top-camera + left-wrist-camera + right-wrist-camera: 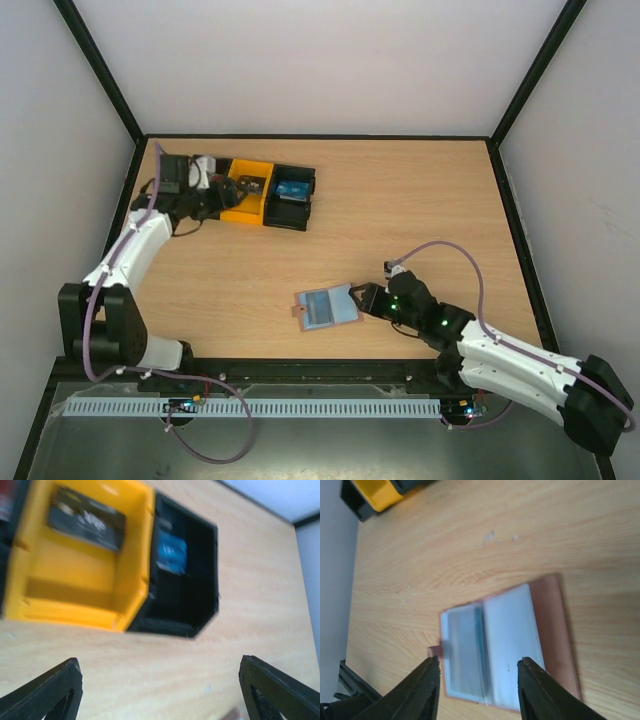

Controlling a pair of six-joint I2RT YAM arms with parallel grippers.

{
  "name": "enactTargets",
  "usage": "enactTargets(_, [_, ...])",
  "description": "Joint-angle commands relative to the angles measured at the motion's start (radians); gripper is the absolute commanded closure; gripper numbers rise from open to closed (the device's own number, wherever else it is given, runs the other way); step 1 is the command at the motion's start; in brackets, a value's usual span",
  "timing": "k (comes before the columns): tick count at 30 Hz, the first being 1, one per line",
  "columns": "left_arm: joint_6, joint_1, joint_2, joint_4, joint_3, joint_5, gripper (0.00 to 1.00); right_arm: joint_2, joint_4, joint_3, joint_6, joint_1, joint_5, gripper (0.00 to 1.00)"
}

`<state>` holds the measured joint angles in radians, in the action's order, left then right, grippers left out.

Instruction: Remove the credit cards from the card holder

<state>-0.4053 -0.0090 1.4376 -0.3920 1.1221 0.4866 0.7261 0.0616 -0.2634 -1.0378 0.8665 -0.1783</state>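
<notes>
Card holder (327, 308) lying open on desk (420, 210); right gripper (482, 695) spread apart at its edge; left gripper (162, 695) spread apart near yellow bin (75, 587).

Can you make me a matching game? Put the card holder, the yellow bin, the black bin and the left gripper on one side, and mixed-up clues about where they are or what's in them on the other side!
Things:
1. card holder
2. yellow bin
3. black bin
4. left gripper

Clues:
A. has a blue thing inside
B. open and holding nothing, near the bins
C. lies open on the table by the right gripper
D. has a dark flat thing inside

Pairs: 1-C, 2-D, 3-A, 4-B.
</notes>
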Motion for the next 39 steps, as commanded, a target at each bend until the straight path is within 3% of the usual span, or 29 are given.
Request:
enactTargets(1, [-0.003,-0.087,-0.095,0.034,-0.123,-0.011,0.15,0.113,-0.047,-0.044,0.050,0.012,-0.065,0.61])
enactTargets(10, [-0.033,-0.239,-0.254,0.097,-0.368,0.040,0.18,0.293,-0.091,-0.105,0.084,0.082,-0.044,0.69])
enactTargets(21, [-0.247,-0.391,-0.435,0.291,-0.633,0.101,0.25,0.475,-0.169,-0.153,0.090,0.131,-0.056,0.72])
enactTargets(30, [-0.335,-0.468,-0.450,0.331,-0.677,0.040,0.29,0.632,-0.183,-0.205,0.077,0.179,-0.007,0.73])
enactTargets(39, [-0.394,-0.482,-0.542,0.240,-0.687,-0.022,0.31,0.755,-0.302,-0.264,0.022,0.203,0.004,0.86])
